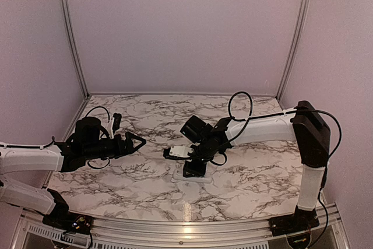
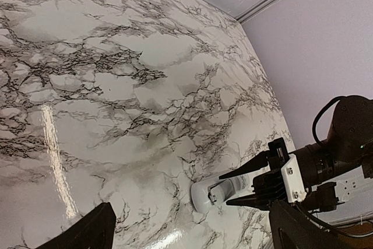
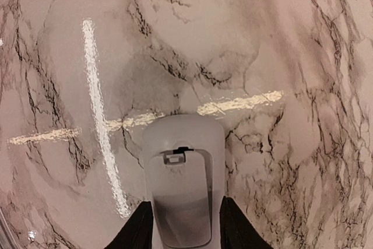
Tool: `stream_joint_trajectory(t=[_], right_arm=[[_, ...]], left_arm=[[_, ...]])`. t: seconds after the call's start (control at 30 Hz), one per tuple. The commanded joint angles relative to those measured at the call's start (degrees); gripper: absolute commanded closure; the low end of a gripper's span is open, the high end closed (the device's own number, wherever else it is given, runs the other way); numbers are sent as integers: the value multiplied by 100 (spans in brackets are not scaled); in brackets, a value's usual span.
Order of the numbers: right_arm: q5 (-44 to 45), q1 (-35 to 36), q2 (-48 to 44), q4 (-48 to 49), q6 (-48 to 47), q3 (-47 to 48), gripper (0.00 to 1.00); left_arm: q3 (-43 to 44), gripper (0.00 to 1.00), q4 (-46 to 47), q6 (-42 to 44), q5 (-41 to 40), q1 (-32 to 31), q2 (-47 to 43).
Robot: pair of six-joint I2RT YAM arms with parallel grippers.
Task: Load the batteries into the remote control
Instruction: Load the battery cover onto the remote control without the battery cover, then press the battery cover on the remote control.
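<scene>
The remote control (image 3: 183, 167) lies back-up on the marble table (image 1: 256, 173), no batteries visible in its bay — loading seems not yet begun. The right gripper (image 3: 184, 217) appears part open over its back; the left gripper (image 1: 140, 142) hangs spread apart, empty — well away

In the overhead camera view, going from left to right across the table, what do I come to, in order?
Left hand → remote → right arm's base.
</scene>
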Motion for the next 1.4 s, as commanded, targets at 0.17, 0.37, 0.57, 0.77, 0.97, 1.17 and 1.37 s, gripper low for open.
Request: stream_joint_trajectory(t=[0.17, 0.37, 0.57, 0.77, 0.97, 1.17, 1.37], right_arm=[[122, -132, 24, -202, 82, 61, 64], [141, -141, 14, -251, 117, 28, 65], [-7, -149, -145, -173, 161, 14, 64], [-263, -336, -762, 458, 544, -241, 60], [-471, -658, -1251, 1008, 1130, -674, 58], [-595, -671, -1282, 1459, 1623, -1053, 63], [-1693, -809, -1294, 2307, 2430, -1434, 75]], left_arm=[[181, 4, -52, 179, 84, 18, 205], [269, 6, -61, 216, 93, 15, 327], [287, 8, -43, 309, 158, 2, 421], [424, 8, -284, 535, -38, -196, 616], [794, 8, -648, 733, -463, -666, 1035], [1182, 20, -731, 685, -581, -1027, 1658], [1452, 35, -583, 521, -513, -1242, 2193]])
